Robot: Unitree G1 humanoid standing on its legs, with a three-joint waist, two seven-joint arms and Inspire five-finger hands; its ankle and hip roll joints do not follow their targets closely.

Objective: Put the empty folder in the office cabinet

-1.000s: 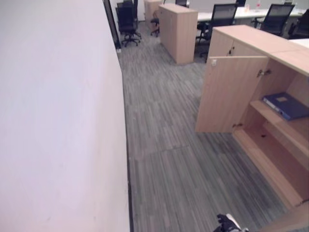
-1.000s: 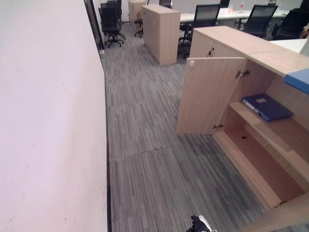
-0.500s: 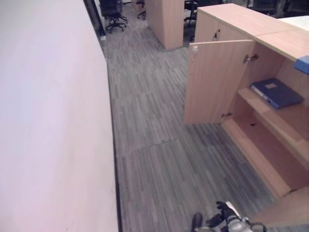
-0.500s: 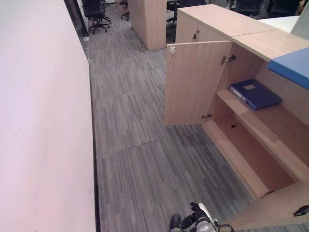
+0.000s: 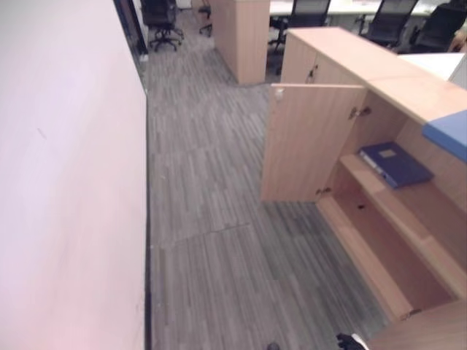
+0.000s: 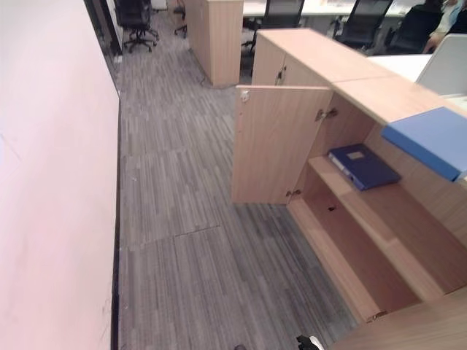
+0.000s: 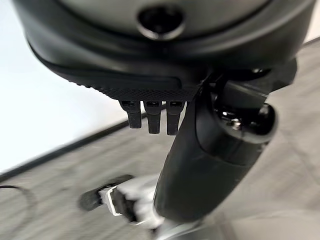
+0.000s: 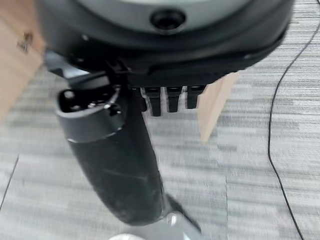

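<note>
1. Folder, dark blue (image 6: 363, 165): 1 seen lying flat on the upper shelf (image 6: 394, 219) inside the open office cabinet (image 6: 350, 80), near the shelf's far end. Neither hand holds it.
2. Blue slab (image 6: 430, 138): 1, resting on the cabinet top at the right; its far side is cut off by the frame edge, so whether it is a second folder cannot be told.
3. Cabinet door (image 6: 279, 144): 1, swung out wide over the floor, with a hinge showing at its upper inner corner. A second door panel at the bottom right corner is cut off.
4. Lower shelf (image 6: 357, 262): 1, bare wood.
5. Left hand (image 7: 150, 75): seen from its own wrist camera, fingers straight and relaxed, holding nothing, thumb standing clear over the carpet.
6. Right hand (image 8: 165, 65): seen from its own wrist camera, fingers likewise straight, nothing in them, over the carpet beside a wooden panel edge (image 8: 212, 110).
7. Floor (image 6: 182, 219): grey striped carpet tiles.
8. Wall (image 6: 51, 204): 1 plain white partition along the left side.
9. Background: 1 further wooden cabinet (image 6: 215, 36) standing apart, and several black office chairs (image 6: 135, 18) by white desks; their exact count is hard to make out.
</note>
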